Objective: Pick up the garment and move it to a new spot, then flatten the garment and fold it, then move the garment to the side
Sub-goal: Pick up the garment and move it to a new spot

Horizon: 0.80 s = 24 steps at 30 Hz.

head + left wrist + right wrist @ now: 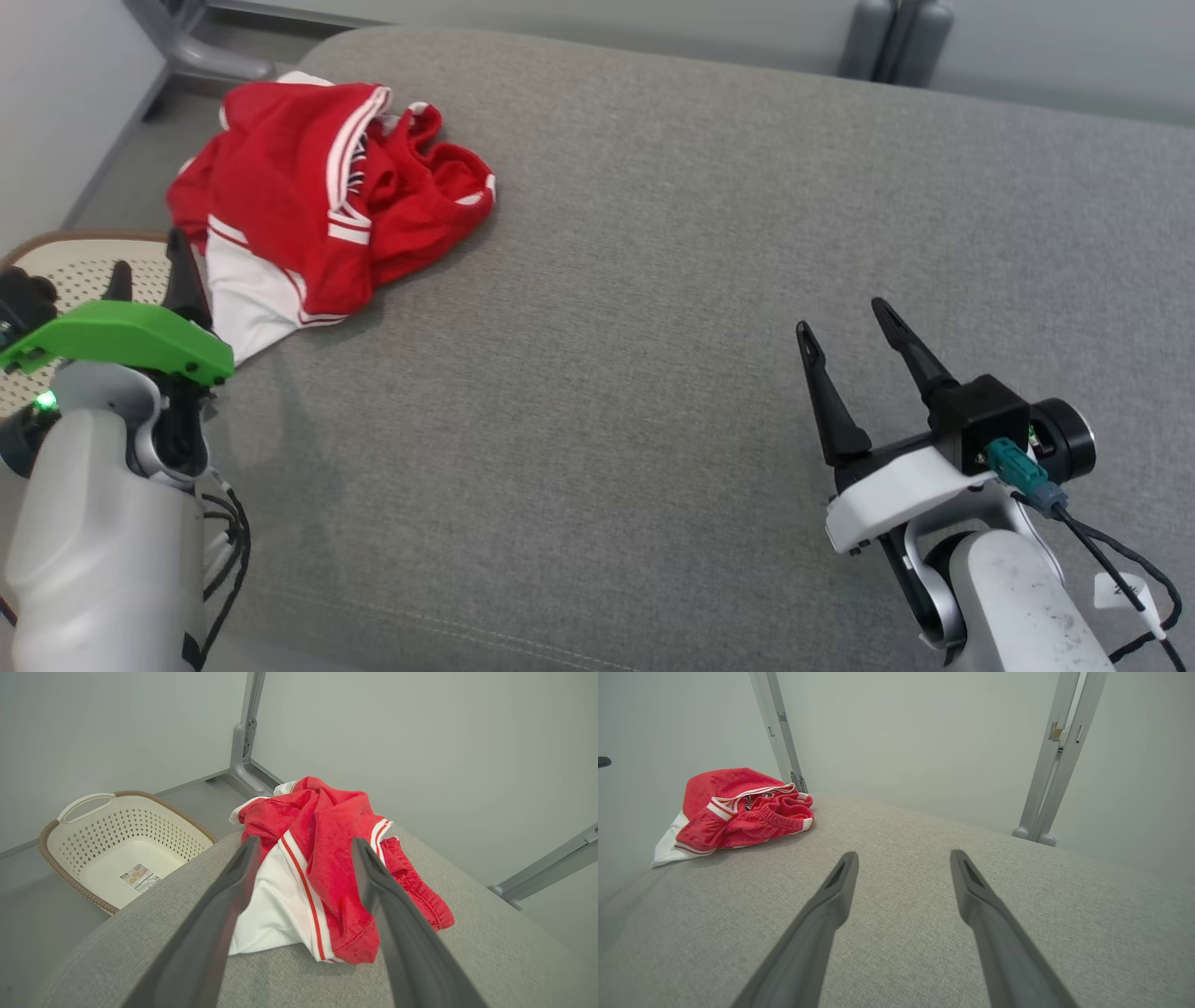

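Observation:
A red and white garment (317, 205) lies crumpled at the far left corner of the grey cushioned surface (653, 280); its white panel hangs toward the left edge. My left gripper (149, 266) is open just short of the garment's near edge, and in the left wrist view the garment (322, 872) sits between and beyond the fingertips, apart from them. My right gripper (845, 327) stands open over bare cushion at the lower right, holding nothing. The right wrist view has the garment (738, 809) far off to the left.
A cream perforated laundry basket (126, 844) with a brown rim stands on the floor left of the cushion, also seen as the basket (65, 271) behind my left arm. Grey metal frame posts (1045, 765) rise behind the cushion.

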### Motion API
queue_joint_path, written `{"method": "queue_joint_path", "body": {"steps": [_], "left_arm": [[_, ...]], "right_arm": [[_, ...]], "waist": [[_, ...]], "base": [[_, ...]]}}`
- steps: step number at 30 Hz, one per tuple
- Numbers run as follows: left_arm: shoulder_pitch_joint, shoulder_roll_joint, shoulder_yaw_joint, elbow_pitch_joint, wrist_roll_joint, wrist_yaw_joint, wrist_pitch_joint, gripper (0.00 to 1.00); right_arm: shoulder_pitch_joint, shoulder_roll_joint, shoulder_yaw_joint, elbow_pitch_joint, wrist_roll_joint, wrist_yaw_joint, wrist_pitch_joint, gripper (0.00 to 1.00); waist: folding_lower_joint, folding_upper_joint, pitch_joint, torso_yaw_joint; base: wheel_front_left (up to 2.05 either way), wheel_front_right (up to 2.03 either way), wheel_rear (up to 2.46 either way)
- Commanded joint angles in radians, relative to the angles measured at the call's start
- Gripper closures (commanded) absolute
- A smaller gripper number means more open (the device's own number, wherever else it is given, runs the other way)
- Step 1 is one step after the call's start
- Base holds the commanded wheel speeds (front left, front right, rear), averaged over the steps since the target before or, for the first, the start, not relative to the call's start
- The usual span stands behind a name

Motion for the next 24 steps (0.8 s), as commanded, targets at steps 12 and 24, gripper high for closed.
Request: {"method": "queue_joint_path", "body": {"steps": [12,24], "left_arm": [[-0.200,0.093,0.039,0.178,-0.029,0.018,0.013,0.00],[-0.238,0.130,0.013,0.240,-0.015,0.019,0.033,1.00]], "right_arm": [[-0.010,-0.004,0.009,-0.132,-0.028,0.000,0.048,0.00],[-0.001,-0.004,0.026,-0.100,0.001,0.000,0.029,0.00]], "waist": [[0.0000,-0.0001,0.270,-0.203],[0.0000,-0.0001,0.203,-0.198]], "base": [[0.00,0.00,0.00],[0.00,0.00,0.00]]}}
